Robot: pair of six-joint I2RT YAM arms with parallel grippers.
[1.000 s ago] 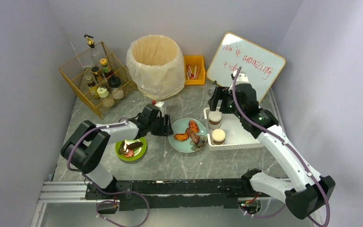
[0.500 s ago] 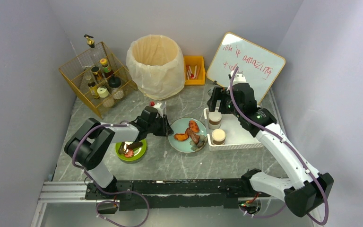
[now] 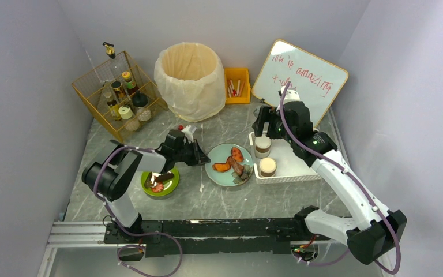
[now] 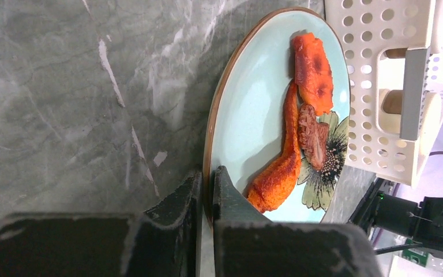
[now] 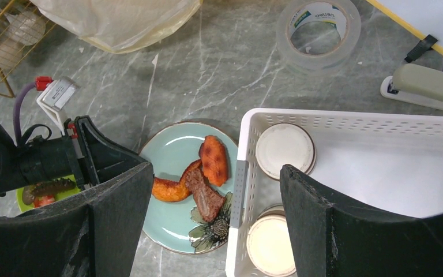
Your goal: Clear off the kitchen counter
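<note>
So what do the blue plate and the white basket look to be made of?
Blue plate: probably glazed ceramic, glossy, with a brown rim and a printed flower. White basket: moulded plastic, matte, its walls pierced by regular rows of holes.

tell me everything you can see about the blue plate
The plate is round and pale blue, with a thin brown rim and a flower print near one edge. It looks like glazed ceramic. It lies flat on the counter, right beside the white basket; whether they touch is unclear. Several orange and brown food pieces lie on it. The left gripper is shut on its rim, one finger on each side of the edge.
</note>
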